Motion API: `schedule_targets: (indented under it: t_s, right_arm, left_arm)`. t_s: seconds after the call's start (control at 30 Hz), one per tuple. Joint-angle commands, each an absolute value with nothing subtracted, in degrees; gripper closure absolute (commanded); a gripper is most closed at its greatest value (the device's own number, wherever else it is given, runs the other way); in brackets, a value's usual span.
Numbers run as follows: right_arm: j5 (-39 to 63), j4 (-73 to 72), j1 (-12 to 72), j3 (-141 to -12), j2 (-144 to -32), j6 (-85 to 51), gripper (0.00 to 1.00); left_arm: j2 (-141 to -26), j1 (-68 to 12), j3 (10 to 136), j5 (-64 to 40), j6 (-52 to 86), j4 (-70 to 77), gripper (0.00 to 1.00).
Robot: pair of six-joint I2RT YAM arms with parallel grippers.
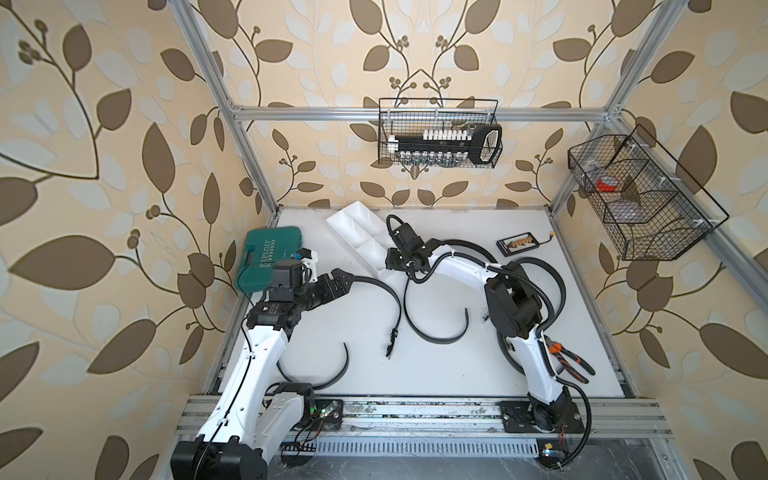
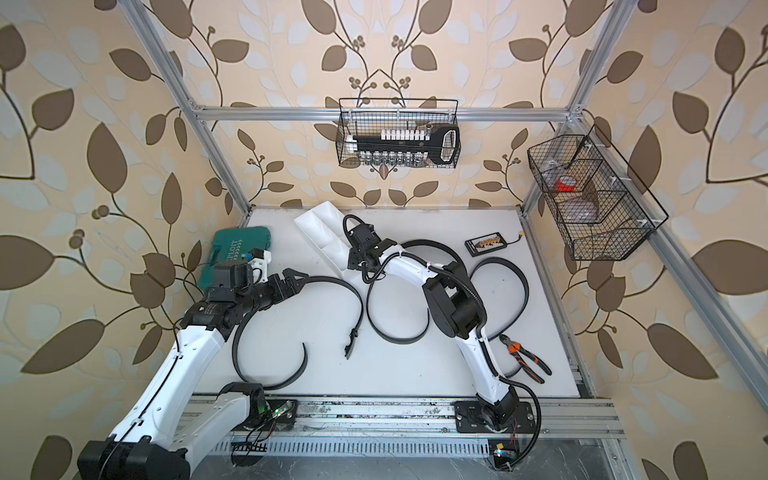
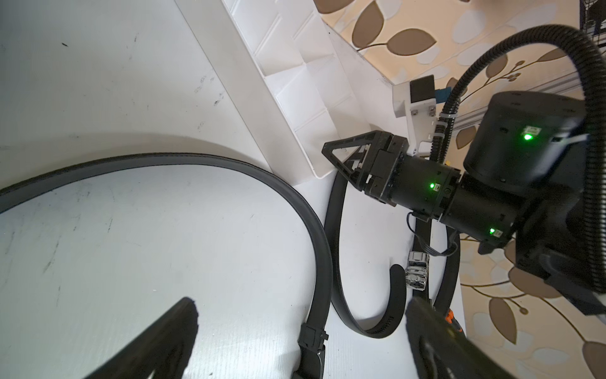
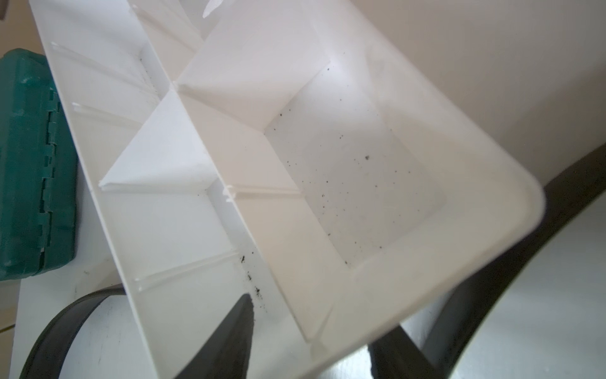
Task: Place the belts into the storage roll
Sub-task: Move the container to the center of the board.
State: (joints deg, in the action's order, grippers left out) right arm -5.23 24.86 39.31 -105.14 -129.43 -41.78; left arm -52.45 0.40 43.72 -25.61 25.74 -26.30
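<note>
The storage roll (image 1: 353, 224), a white divided tray with bare compartments (image 4: 360, 197), lies at the back of the table. My right gripper (image 1: 390, 262) stands at its near end, open, one finger (image 4: 236, 328) inside the tray and the other outside its end wall. Three black belts lie loose on the table. One (image 1: 386, 291) curves from under my left gripper (image 1: 341, 279) to a black buckle (image 3: 313, 338). The left gripper (image 3: 300, 305) is open above that belt's curve. A second belt (image 1: 436, 341) loops mid-table. The third (image 1: 555, 270) runs round the right arm.
A green tool case (image 1: 266, 257) sits at the left edge, behind the left wrist. Orange-handled pliers (image 1: 569, 361) lie at the right front, and a small black box (image 1: 517, 245) at the back right. Wire baskets (image 1: 440, 137) (image 1: 636, 199) hang on the frame.
</note>
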Motion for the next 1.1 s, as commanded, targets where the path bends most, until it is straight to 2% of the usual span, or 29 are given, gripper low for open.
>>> schedule_targets:
  t_s: [0.0, 0.07, 0.3, 0.5, 0.6, 0.8, 0.9, 1.0, 1.07]
  right_arm:
    - [-7.19, 28.45, 38.92, -106.56, -131.08, -39.87, 0.51]
    - [-7.04, 28.65, 37.84, -106.96, -131.53, -39.26, 0.54]
    - [-6.28, 28.01, 32.57, -107.83, -130.97, -37.01, 0.55]
    - [-4.70, 32.07, 27.31, -116.06, -134.27, -32.55, 0.56]
    - [-2.95, 33.49, 26.93, -118.65, -134.88, -31.04, 0.54]
    - [-0.10, 32.21, 27.93, -114.35, -133.60, -32.63, 0.54]
    - [0.04, 31.70, 27.89, -113.04, -134.14, -33.16, 0.57]
    - [0.46, 32.37, 28.04, -113.54, -134.97, -33.43, 0.67]
    - [-0.08, 33.61, 28.06, -114.78, -135.79, -33.18, 0.71]
  left_arm:
    - [-51.55, 1.11, 43.64, -27.22, 25.78, -24.90, 0.01]
    - [-51.54, 1.23, 43.68, -27.31, 25.75, -24.89, 0.01]
    - [-51.70, 1.31, 43.77, -26.99, 25.48, -25.18, 0.01]
    - [-52.29, 1.50, 43.97, -26.89, 25.43, -25.22, 0.01]
    - [-52.63, 1.64, 43.75, -26.99, 25.81, -24.80, 0.01]
    - [-53.00, 1.88, 43.42, -27.07, 26.27, -24.36, 0.01]
    - [-53.03, 1.93, 43.37, -27.09, 26.12, -24.46, 0.01]
    - [-53.08, 1.98, 43.35, -26.99, 26.09, -24.58, 0.01]
    - [-53.24, 2.00, 43.51, -26.98, 25.95, -24.63, 0.01]
